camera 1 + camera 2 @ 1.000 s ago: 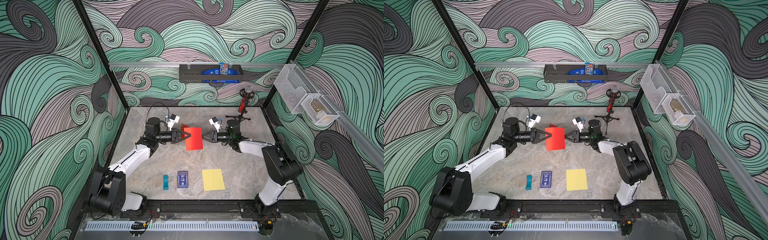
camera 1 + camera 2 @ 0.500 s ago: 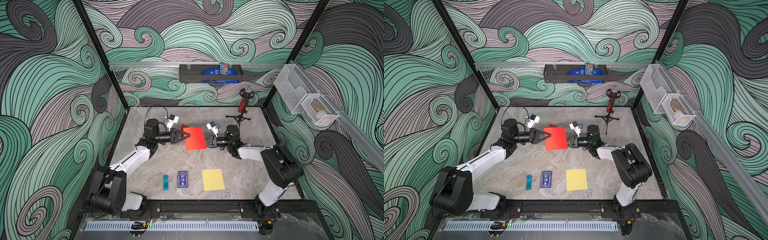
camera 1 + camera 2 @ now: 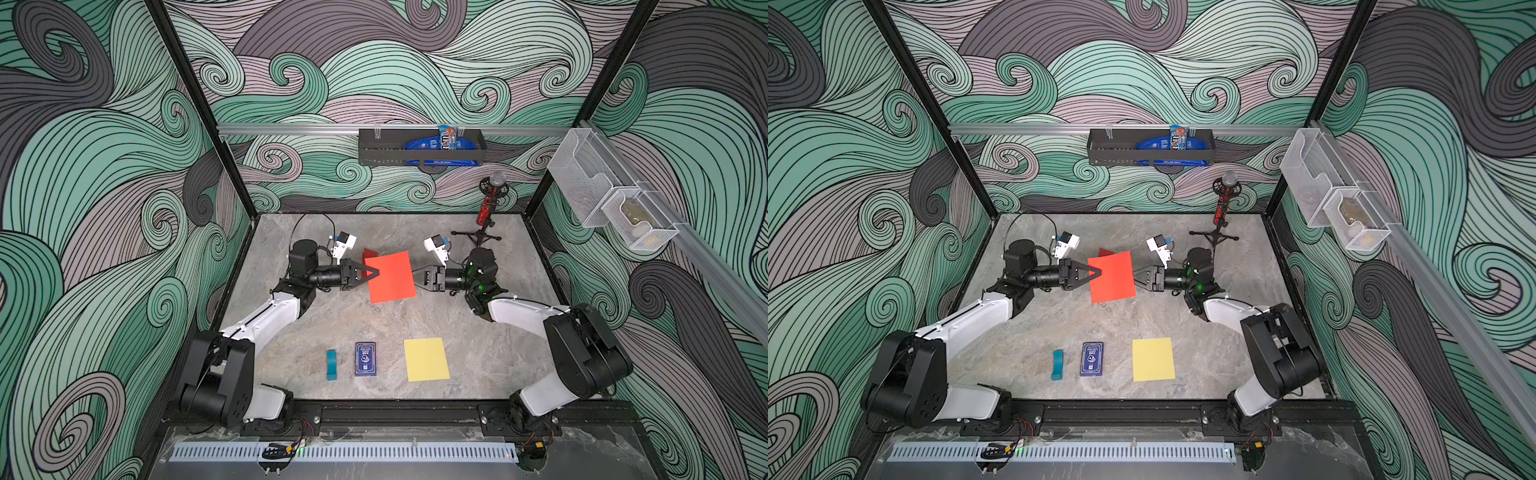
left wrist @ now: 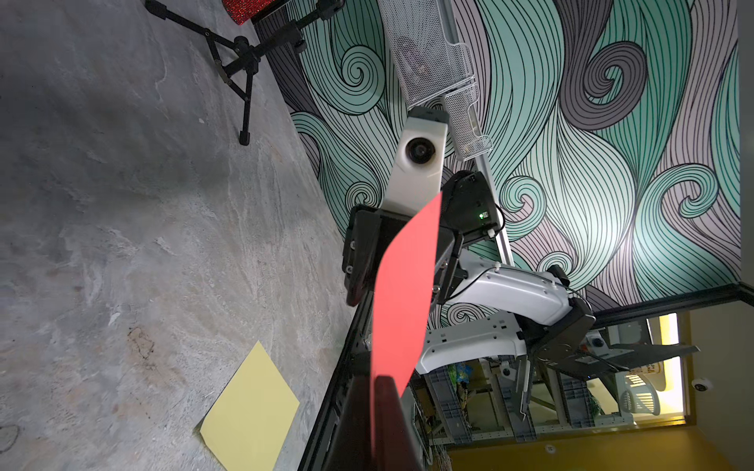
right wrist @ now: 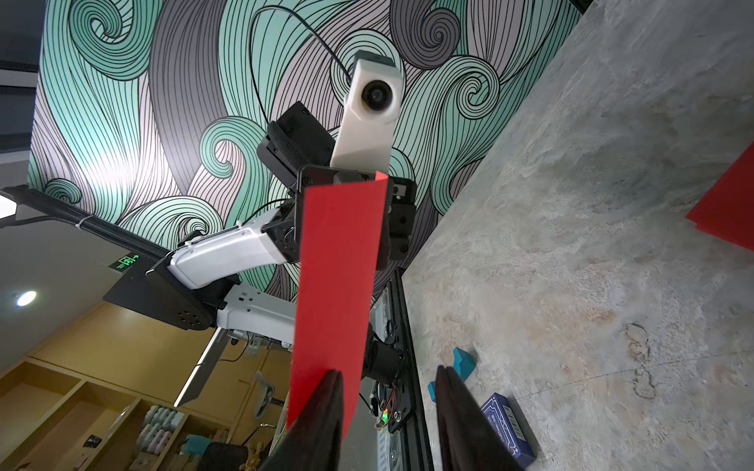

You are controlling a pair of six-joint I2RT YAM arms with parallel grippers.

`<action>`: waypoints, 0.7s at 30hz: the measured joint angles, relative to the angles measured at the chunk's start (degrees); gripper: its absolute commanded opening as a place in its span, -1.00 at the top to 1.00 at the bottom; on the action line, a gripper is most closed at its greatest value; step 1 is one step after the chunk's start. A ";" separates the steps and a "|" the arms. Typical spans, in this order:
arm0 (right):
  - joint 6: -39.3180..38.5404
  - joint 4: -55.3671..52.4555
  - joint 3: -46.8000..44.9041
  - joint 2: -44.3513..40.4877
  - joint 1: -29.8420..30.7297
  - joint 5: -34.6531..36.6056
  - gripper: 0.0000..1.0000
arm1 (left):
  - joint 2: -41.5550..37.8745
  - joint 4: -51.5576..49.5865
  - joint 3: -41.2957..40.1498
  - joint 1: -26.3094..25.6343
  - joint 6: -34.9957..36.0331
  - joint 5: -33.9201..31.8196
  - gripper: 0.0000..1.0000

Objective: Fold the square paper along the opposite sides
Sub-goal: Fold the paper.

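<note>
While it hangs by one edge, the red paper [image 3: 390,276] bows gently.

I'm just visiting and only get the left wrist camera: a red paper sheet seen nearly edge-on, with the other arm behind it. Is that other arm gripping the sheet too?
Observer: No. In the right wrist view the right end effector has its jaws apart. The red square paper sheet is pinched only by the left one.
Operator: What else is lying around?
Observer: Beside the yellow square paper sheet you see, there sit a dark blue card box and a small teal plastic block.
Operator: Anything else red?
Observer: Yes, a second, darker red paper piece lies on the grey stone-look table, just past the held sheet toward the back wall.
</note>
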 measured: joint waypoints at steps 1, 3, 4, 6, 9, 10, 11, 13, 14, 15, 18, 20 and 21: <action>0.44 0.35 0.00 -0.39 0.22 0.02 0.10 | -0.02 -0.09 0.00 0.00 0.07 -0.04 1.00; 1.62 1.75 -0.07 -0.81 0.85 0.09 0.02 | 0.00 -0.26 0.00 0.00 0.22 -0.07 1.00; 2.40 2.73 -0.13 -0.85 1.38 0.13 -0.04 | -0.02 -0.28 0.00 0.00 0.24 -0.07 1.00; 3.89 4.61 -0.28 -0.85 2.64 0.26 -0.12 | -0.02 -0.28 0.00 0.00 0.28 -0.07 1.00; 5.11 6.27 -0.33 -0.79 4.61 0.59 -0.20 | -0.02 -0.28 0.00 0.00 0.28 -0.07 1.00; 5.46 6.69 -0.33 -0.70 5.35 0.66 -0.23 | -0.02 -0.31 0.00 0.00 0.28 -0.07 1.00; 5.66 7.04 -0.31 -0.52 6.03 0.74 -0.25 | -0.02 -0.28 0.00 0.00 0.28 -0.07 1.00; 5.75 7.23 -0.24 -0.17 7.10 0.87 -0.27 | -0.02 -0.28 0.00 0.00 0.28 -0.07 1.00; 5.77 7.28 -0.15 0.07 7.65 0.96 -0.28 | -0.02 -0.31 0.00 0.00 0.28 -0.04 1.00; 5.75 7.21 -0.02 0.28 8.04 1.01 -0.29 | -0.02 -0.28 0.00 0.00 0.28 -0.04 1.00; 5.27 6.54 0.57 0.74 8.85 1.07 -0.29 | -0.02 -0.31 0.00 0.00 0.28 -0.04 1.00; 4.35 5.60 1.31 1.07 9.25 1.09 -0.29 | 0.00 -0.28 0.00 0.00 0.26 -0.04 1.00; 3.91 4.92 1.79 1.25 9.49 1.09 -0.29 | -0.02 -0.26 0.00 0.00 0.24 -0.04 1.00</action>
